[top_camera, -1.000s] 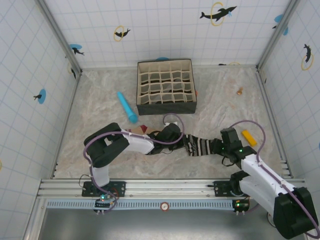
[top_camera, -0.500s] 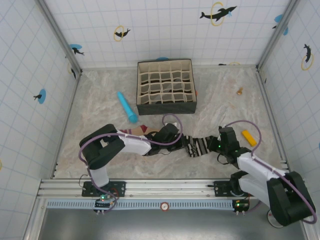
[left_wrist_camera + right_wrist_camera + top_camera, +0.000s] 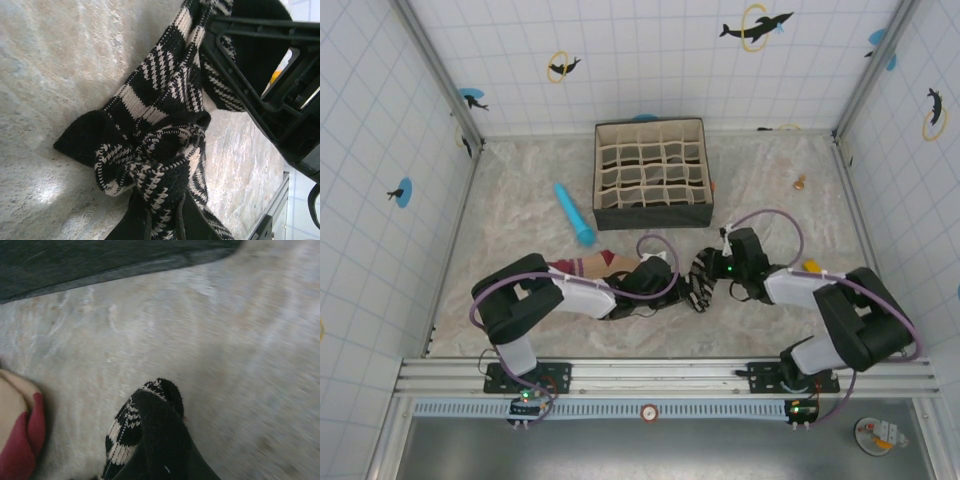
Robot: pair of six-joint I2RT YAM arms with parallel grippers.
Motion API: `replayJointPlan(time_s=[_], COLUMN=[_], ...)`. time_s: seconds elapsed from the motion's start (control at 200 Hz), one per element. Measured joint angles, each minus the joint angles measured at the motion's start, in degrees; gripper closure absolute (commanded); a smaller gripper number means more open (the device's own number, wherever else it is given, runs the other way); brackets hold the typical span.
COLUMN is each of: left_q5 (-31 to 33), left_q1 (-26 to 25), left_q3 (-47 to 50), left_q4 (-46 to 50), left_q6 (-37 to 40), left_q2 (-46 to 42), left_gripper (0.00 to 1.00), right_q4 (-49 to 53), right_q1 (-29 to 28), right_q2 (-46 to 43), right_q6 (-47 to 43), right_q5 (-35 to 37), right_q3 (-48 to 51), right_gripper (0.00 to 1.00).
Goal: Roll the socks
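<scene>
The black-and-white striped sock (image 3: 699, 287) lies bunched on the table between my two grippers. My left gripper (image 3: 672, 283) is shut on one end of it; in the left wrist view the folded knit (image 3: 155, 165) bulges out from between the fingers (image 3: 131, 220). My right gripper (image 3: 710, 272) is shut on the sock's black end (image 3: 159, 405), which stands up between its fingers. The peach sock (image 3: 582, 266) with a maroon patch lies flat to the left, partly under the left arm; its edge (image 3: 17, 432) shows in the right wrist view.
A fabric organiser box (image 3: 651, 172) with several cells stands behind the grippers; its dark wall (image 3: 100, 265) is close to the right gripper. A blue cylinder (image 3: 574, 214) lies left of the box. A yellow block (image 3: 812, 267) sits to the right, a small brown thing (image 3: 800, 182) farther back.
My right gripper has shut on the striped sock's end and carried it left and away from me, toward the left gripper, so the sock is now bunched short. The left gripper shifted only slightly.
</scene>
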State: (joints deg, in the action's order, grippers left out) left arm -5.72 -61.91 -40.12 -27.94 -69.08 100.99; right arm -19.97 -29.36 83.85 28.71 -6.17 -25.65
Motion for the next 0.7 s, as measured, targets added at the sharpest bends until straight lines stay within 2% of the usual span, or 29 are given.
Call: replayJointPlan(time_s=[0.125,0.21,0.34,0.47,0.701], left_q5=[4.5,7.9,11.4,13.1,14.6], left_q1=[-1.2,-2.3,-3.6,-4.2,-4.4], left_q3=[1.0,1.9,2.0,2.3,2.5], left_q4=[0.3,0.9,1.9,2.9,5.6], left_q6=[-2.1,-3.8,-6.2,-8.0,-9.4], left_q2=[-1.0,-1.9,-2.1,-2.6,-3.7], left_gripper=[1.00,1.00,1.00,1.00,1.00], right_q4=[-3.0,-4.5,-5.0,-5.2,-1.3], right_q1=[-0.7,-0.7,-1.1,-1.4,-2.6], right_q2=[4.0,6.1,7.5,6.8,-4.0], right_q6=[-2.3,-3.9,-6.3,-8.8,-14.0], right_q5=[-0.2,-1.2,-2.4,-2.7,-0.8], right_q3=[-1.4,-2.0,-3.7,-4.2,-3.6], right_gripper=[1.00,0.92,0.68,0.35,0.05])
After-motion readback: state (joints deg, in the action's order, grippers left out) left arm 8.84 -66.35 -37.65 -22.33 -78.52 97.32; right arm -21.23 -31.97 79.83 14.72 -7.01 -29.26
